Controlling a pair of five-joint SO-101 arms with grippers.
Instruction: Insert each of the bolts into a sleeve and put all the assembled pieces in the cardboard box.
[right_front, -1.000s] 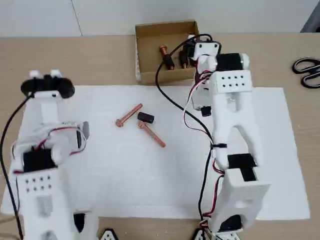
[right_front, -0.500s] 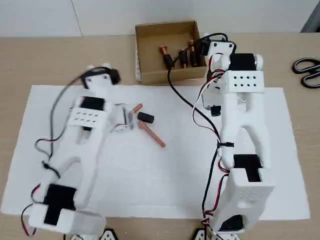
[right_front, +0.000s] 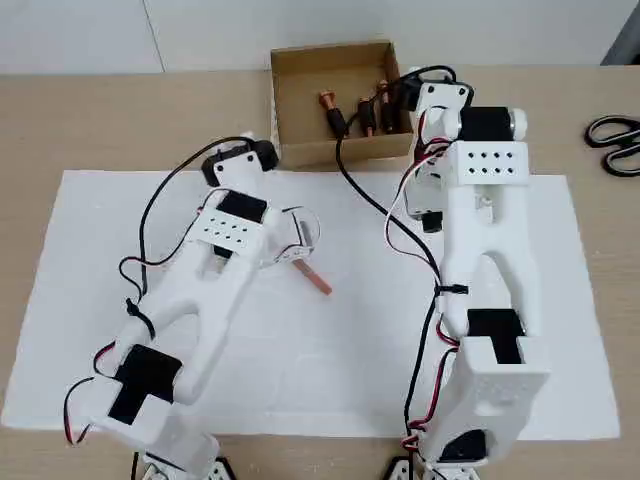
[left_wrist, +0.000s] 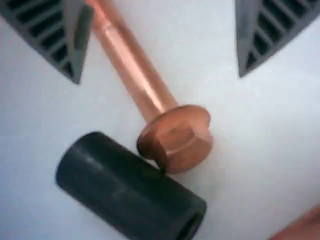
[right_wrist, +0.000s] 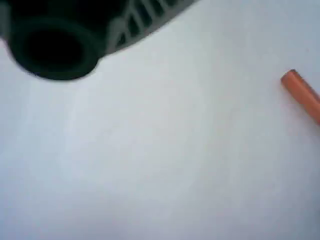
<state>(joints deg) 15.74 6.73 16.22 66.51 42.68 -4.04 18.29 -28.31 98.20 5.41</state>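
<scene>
- White sheet (right_front: 90, 300): spread over the middle of the table, carrying the loose parts
- Left gripper (left_wrist: 160, 74): low over the sheet's centre, jaws wide and holding nothing; a bolt's shank lies between them, close against one finger (left_wrist: 55, 35)
- Bolt (left_wrist: 150, 95): copper-coloured, with a smooth round shank and a flanged hex head; lying flat, head touching the sleeve
- Sleeve (left_wrist: 127, 192): short matt black tube with an open bore, on its side
- Risk: the shank sits off-centre, so closing may swing or roll the bolt, and its head could knock the sleeve away
- Second bolt (right_front: 312, 277): loose on the sheet, near the gripper
- Cardboard box (right_front: 335, 153): just beyond the sheet's far edge, with assembled pieces (right_front: 333, 113) inside
- Right arm (right_front: 478, 240): reaches to beside the box; cannot tell whether its jaws are open or closed
- Scissors (right_front: 615, 140): far right, well apart
</scene>
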